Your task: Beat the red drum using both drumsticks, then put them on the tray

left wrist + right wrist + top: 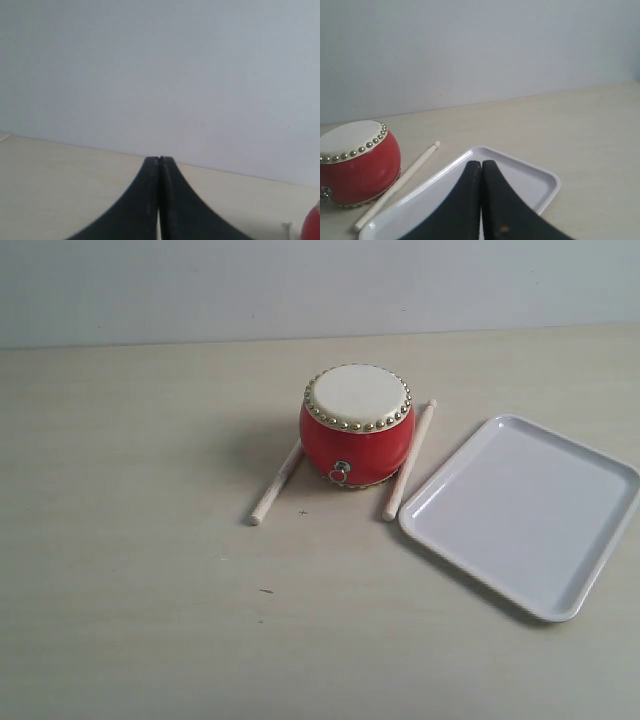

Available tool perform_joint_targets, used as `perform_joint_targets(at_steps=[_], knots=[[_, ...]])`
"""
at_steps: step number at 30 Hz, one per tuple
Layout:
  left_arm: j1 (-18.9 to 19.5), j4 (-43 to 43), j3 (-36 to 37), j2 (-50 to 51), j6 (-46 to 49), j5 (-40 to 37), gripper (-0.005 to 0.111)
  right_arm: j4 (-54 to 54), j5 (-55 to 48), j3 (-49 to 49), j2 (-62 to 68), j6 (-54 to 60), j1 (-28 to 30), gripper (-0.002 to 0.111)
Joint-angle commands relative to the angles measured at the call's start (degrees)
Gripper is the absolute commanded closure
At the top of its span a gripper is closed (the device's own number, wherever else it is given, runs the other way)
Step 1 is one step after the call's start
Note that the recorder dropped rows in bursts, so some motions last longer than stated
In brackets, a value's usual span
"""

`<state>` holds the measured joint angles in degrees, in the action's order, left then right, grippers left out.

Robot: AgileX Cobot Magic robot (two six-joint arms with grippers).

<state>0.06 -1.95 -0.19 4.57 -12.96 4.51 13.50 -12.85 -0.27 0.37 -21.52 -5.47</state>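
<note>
The red drum (356,427) stands upright mid-table, cream skin up, metal ring facing the front. One drumstick (277,482) lies on the table at its left, partly hidden behind it. The other drumstick (409,460) lies at its right, between the drum and the white tray (530,510). Neither gripper shows in the exterior view. My left gripper (159,161) is shut and holds nothing; a sliver of the drum (314,225) shows at the picture's edge. My right gripper (481,164) is shut and holds nothing, in front of the tray (540,186), with the drum (357,162) and a drumstick (400,183) beyond.
The pale wooden table (140,590) runs back to a plain light wall (300,285). The tray lies at an angle at the right, its far corner near the picture's right edge. Nothing lies in the tray.
</note>
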Motion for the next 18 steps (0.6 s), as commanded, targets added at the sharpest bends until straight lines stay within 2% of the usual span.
perform_joint_targets(at_steps=[1,2,5,8,10,11,14,18], knots=[[0.0,0.8,0.2,-0.2,-27.1,0.8,0.107,0.0,0.3,0.3,-0.4,0.4,-0.1,0.108],[0.0,0.8,0.2,-0.2,-31.3,0.6,0.107,0.0,0.3,0.3,-0.4,0.4,-0.1,0.108],[0.0,0.8,0.2,-0.2,-31.2,0.7,0.107,0.0,0.3,0.3,-0.4,0.4,-0.1,0.108],[0.1,0.9,0.2,0.8,-33.2,-2.6,0.107,0.0,0.3,0.3,-0.4,0.4,-0.1,0.108],[0.1,0.9,0.2,2.9,-33.8,1.0,0.107,0.0,0.3,0.3,-0.4,0.4,-0.1,0.108],[0.1,0.9,-1.8,4.5,-33.1,2.3,0.107,0.0,0.3,0.3,-0.4,0.4,-0.1,0.108],[0.1,0.9,-11.9,13.6,-22.1,1.9,0.107,0.0,0.3,0.3,-0.4,0.4,-0.1,0.108],[0.1,0.9,-17.6,21.5,-19.1,11.3,0.107,0.0,0.3,0.3,-0.4,0.4,-0.1,0.108]])
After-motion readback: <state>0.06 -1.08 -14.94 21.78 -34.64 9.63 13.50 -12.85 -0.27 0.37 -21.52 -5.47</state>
